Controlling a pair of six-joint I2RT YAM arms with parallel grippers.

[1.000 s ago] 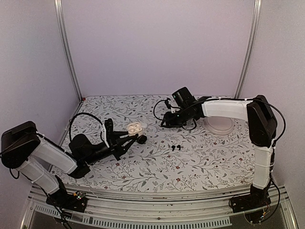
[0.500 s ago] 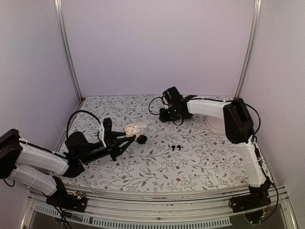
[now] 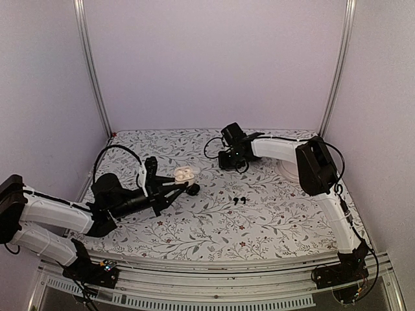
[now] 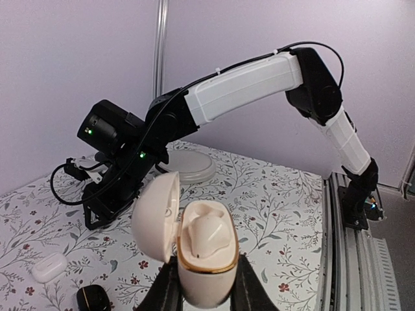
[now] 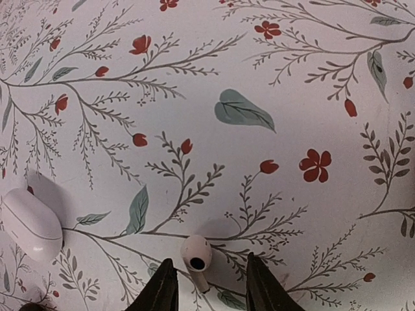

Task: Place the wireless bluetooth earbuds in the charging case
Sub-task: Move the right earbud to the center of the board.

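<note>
My left gripper [image 4: 204, 275] is shut on the open cream charging case [image 4: 206, 249], whose lid [image 4: 154, 210] is swung to the left. In the top view that case [image 3: 185, 173] is held up left of centre. A white earbud [image 5: 196, 254] lies on the cloth between the fingers [image 5: 162, 288] of my right gripper [image 5: 211, 271], which is open, with a gap on either side of the earbud. In the top view the right gripper [image 3: 228, 159] points down at the back centre and hides that earbud. A black pair of earbuds [image 3: 238, 200] lies mid-table.
A round black case [image 3: 193, 188] sits just beyond the left gripper. A closed white case [image 5: 29, 223] lies left of the right gripper. A white round dish [image 3: 297, 170] stands at the back right. Floral cloth covers the table.
The right arm has folded and swung left, bringing its gripper down over the white earbud. The left gripper still holds the cream case in almost the same place.
</note>
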